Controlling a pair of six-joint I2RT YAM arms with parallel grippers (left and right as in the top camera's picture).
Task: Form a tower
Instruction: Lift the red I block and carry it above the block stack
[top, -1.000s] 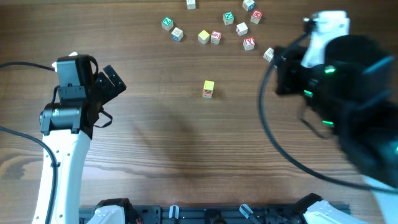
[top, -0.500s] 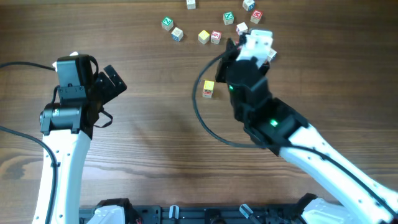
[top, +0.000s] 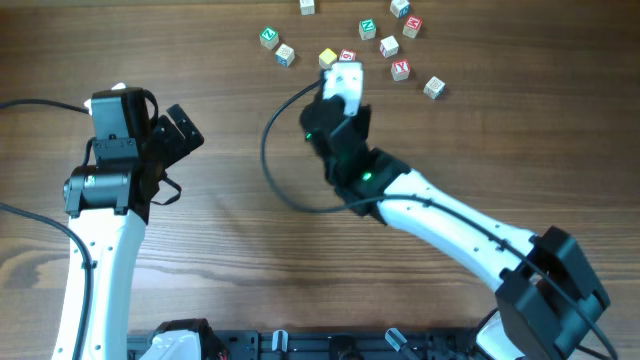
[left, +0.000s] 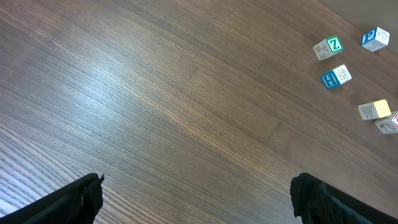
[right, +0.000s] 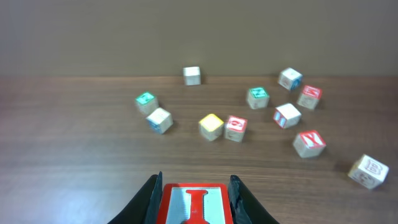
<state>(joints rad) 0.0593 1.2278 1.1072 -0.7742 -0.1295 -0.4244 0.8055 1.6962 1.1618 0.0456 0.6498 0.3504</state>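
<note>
A dark wood-grain surface runs back to a plain, dull wall. The left hand hangs above the wood, fingers spread wide. The right hand pinches a single red "I" cube, short of the loose cubes scattered toward the wall.

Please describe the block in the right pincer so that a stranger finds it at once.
Find the right arm over the middle of the wooden table. At its tip, the right pincer grips one block. Unlike the loose blocks beyond, its white top shows a red I in a red frame.
</note>
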